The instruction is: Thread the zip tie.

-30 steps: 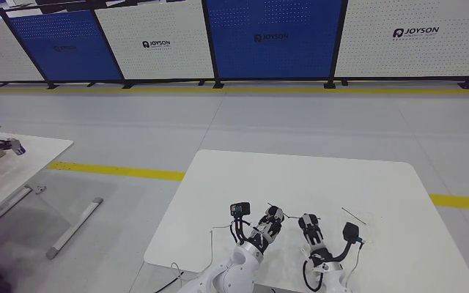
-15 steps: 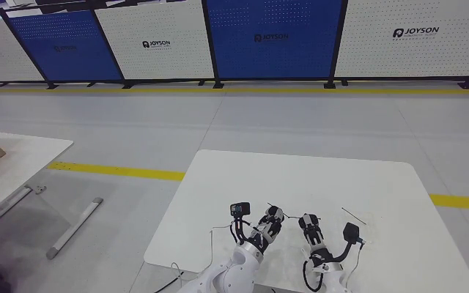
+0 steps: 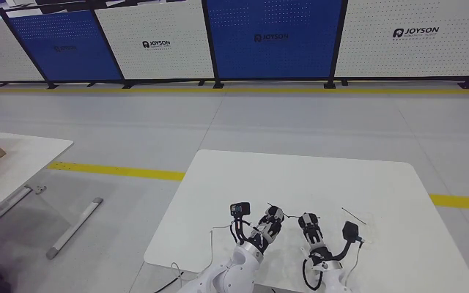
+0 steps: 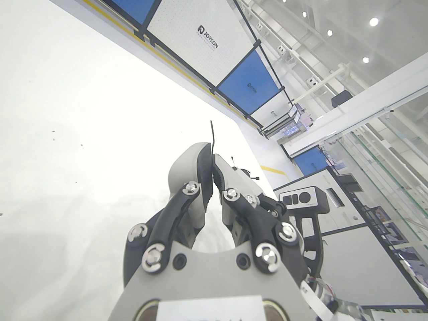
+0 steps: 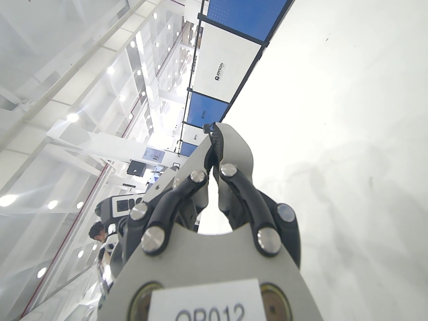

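Zip tie (image 4: 212, 132) pinched in left gripper (image 4: 212, 155)

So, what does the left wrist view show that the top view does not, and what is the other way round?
Left wrist view adds: the jaws of the left gripper shut on the black zip tie, whose tip sticks out past them. Top view adds: a thin black strip, probably a second zip tie, lying loose on the white table, to the right of the right gripper. Both share: that table and the left gripper.
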`<act>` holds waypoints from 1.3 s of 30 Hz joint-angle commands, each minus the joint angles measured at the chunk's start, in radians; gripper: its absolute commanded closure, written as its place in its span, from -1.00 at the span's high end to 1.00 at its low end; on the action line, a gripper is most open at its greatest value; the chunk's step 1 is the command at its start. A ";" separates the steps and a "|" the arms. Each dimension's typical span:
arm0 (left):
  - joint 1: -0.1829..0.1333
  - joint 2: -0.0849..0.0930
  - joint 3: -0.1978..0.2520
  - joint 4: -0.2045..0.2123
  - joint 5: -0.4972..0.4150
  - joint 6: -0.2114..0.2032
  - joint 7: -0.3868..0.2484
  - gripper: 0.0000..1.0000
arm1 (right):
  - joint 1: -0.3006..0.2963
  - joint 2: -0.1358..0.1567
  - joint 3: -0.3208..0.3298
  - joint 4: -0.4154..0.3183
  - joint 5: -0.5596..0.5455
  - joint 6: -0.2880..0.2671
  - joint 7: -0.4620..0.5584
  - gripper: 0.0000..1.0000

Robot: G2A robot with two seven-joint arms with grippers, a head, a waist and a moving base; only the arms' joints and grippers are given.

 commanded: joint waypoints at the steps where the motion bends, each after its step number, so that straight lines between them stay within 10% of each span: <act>1: 0.000 0.000 0.000 0.000 0.000 0.000 0.000 -1.00 | 0.003 -0.002 -0.003 0.003 -0.002 0.004 -0.002 -1.00; 39: 0.000 0.000 0.000 0.000 0.000 0.000 0.000 -1.00 | -0.044 -0.006 0.027 -0.044 -0.002 -0.003 0.010 -1.00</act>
